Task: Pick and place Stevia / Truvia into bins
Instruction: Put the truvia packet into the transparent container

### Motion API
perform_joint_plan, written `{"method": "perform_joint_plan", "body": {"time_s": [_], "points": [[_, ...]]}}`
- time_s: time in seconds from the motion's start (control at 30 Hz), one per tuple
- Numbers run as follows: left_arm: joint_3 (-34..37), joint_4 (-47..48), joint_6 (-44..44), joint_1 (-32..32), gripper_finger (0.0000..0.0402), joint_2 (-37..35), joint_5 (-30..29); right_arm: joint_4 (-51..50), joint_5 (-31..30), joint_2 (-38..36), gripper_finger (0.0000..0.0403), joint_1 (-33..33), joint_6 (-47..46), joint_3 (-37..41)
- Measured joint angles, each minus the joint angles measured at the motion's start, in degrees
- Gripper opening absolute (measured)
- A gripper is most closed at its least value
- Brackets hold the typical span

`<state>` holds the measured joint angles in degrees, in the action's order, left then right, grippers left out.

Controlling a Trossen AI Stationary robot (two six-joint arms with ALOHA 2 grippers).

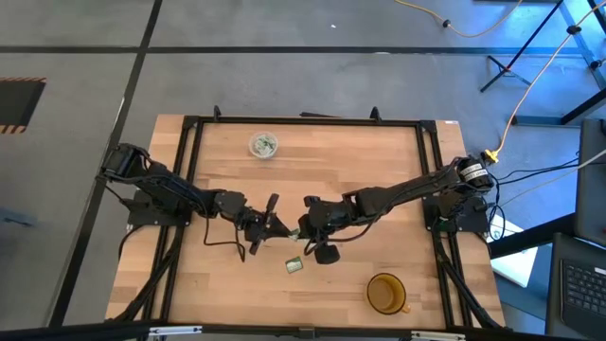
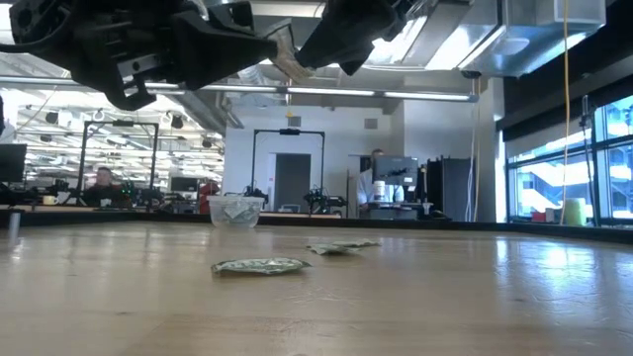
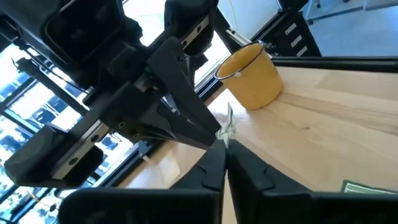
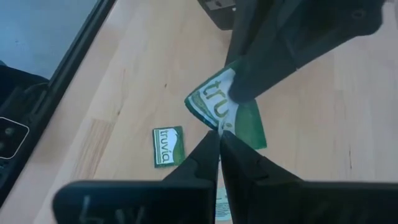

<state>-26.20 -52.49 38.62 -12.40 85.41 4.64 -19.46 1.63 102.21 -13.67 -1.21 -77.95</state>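
Truvia sachet (image 4: 219, 109) between both hands

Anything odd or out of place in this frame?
Yes: both grippers pinch one Truvia sachet in mid-air above the table. The left gripper and right gripper are shut on it from opposite ends. Another sachet lies loose on the table, outside the clear cup.

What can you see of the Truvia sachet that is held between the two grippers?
The held sachet is a small flat paper packet, white and green, with "truvia" printed on it in green. It looks bent and creased. It hangs in the air above the wooden table, not touching it. The right gripper pinches one edge with shut jaws, and the left gripper pinches it too, also shut.
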Motion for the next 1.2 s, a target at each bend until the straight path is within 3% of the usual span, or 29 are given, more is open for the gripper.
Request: {"method": "perform_joint_plan", "body": {"time_s": [0.23,0.43,0.6,0.9,1.0,1.07,1.13,1.2], "points": [[0.00,0.03,-2.85,0.00,0.0004,0.00,0.04,-5.31,0.00,0.00,0.0094,0.07,-0.07,-0.97],[0.00,-1.21,-20.53,0.73,0.0004,-0.59,-0.04,-16.90,-2.61,0.00,0.0150,0.15,0.29,-4.39],[0.00,-7.08,-34.68,1.31,0.0004,-2.23,-0.06,-24.81,-17.85,0.00,0.0162,0.17,-0.18,-4.34],[0.00,-9.17,-44.40,1.49,0.0004,-6.71,-0.50,-21.51,-18.07,-2.24,0.0163,0.15,0.96,2.25],[0.34,-6.94,-44.03,2.81,0.0004,-8.71,-2.12,-19.61,-18.05,-4.66,0.0163,0.34,-0.10,5.54],[0.87,-0.62,-42.31,4.64,0.0004,-11.53,-4.81,-15.64,-17.82,-7.05,0.0163,0.35,0.03,9.17],[0.74,8.50,-40.23,7.36,0.0004,-14.50,-10.17,-11.69,-17.29,-10.24,0.0163,0.51,0.00,14.01],[0.76,18.59,-38.96,10.47,0.0004,-18.17,-19.34,-7.16,-16.94,-14.06,0.0163,1.00,-0.27,19.01]]}}
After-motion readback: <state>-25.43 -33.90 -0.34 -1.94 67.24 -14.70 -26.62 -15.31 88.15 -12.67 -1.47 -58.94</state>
